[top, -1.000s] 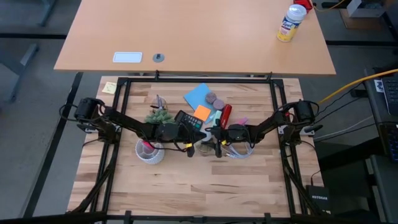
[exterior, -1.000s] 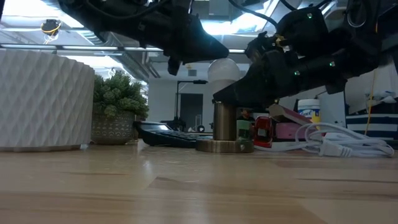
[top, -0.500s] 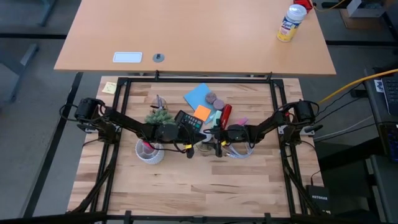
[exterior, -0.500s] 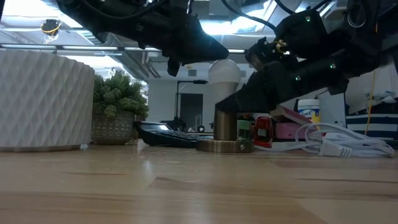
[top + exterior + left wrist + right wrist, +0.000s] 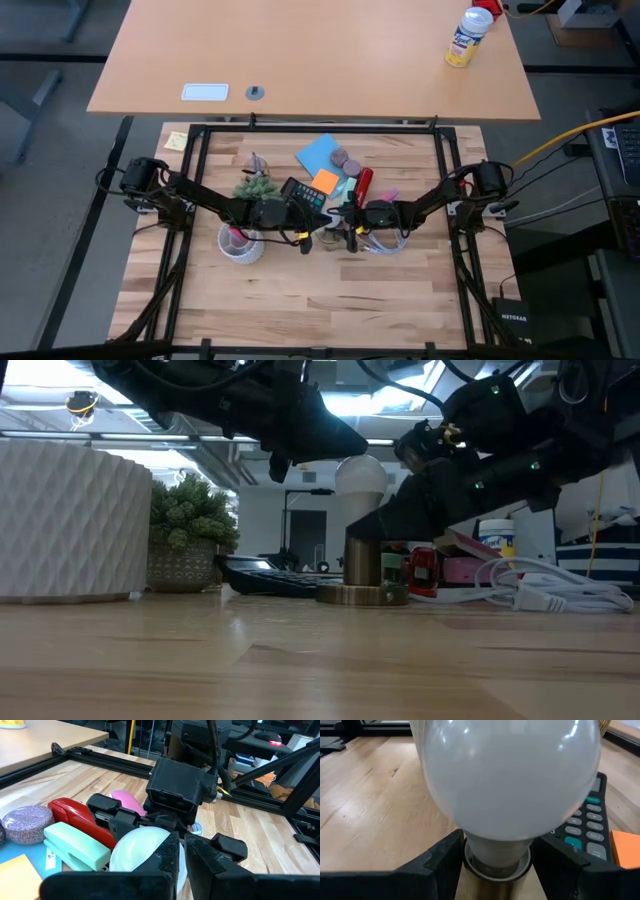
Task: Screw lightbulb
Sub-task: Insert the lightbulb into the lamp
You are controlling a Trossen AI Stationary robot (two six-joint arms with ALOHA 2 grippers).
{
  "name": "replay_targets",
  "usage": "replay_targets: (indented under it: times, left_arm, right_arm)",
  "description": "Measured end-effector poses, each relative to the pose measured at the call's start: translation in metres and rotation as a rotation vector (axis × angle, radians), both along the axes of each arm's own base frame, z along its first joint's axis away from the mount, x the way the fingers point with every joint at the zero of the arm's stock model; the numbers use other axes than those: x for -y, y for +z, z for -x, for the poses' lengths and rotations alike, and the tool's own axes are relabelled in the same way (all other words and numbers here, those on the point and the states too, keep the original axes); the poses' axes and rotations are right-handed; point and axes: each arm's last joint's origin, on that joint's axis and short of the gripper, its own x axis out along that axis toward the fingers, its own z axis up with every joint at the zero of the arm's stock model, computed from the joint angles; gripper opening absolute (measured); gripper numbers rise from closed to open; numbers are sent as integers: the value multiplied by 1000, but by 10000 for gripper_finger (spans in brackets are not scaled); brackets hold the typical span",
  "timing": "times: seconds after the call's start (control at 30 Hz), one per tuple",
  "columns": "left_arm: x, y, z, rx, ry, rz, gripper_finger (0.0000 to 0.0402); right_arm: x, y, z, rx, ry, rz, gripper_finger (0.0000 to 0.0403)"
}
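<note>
- Lightbulb [image 5: 360,474] upright at frame centre in low view, long axis vertical, screw end down in brass socket [image 5: 362,563] on round brass base.
- In right wrist view, bulb fills upper frame; neck seated at socket mouth, threads not visible, depth of seating unclear.
- Right gripper [image 5: 496,854] at bulb neck, fingers [image 5: 434,858] spread to either side of neck just above socket; contact with neck not confirmed, nothing clamped.
- Left gripper [image 5: 330,438] above and just beside bulb dome, upper centre of low view; open or closed: cannot tell.
- Key relation: bulb axis vertical, passing between right fingers; right gripper nearer to neck, left nearer to dome. Judged next need: closing on bulb, then rotation about vertical axis.
- Calculator [image 5: 590,827] behind socket, right edge of right wrist view; white planter [image 5: 70,520] far left in low view.
</note>
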Motion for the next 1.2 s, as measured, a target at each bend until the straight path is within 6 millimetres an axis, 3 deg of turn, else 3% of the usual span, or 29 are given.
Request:
replay_targets:
  times: [0.77,1.2]
  left_arm:
    - [0,0,0,1,4,6,21]
    - [0,0,0,1,4,6,21]
  right_arm:
    - [1,23,19,-178,7,9,221]
    - [3,61,42,-185,-1,15,221]
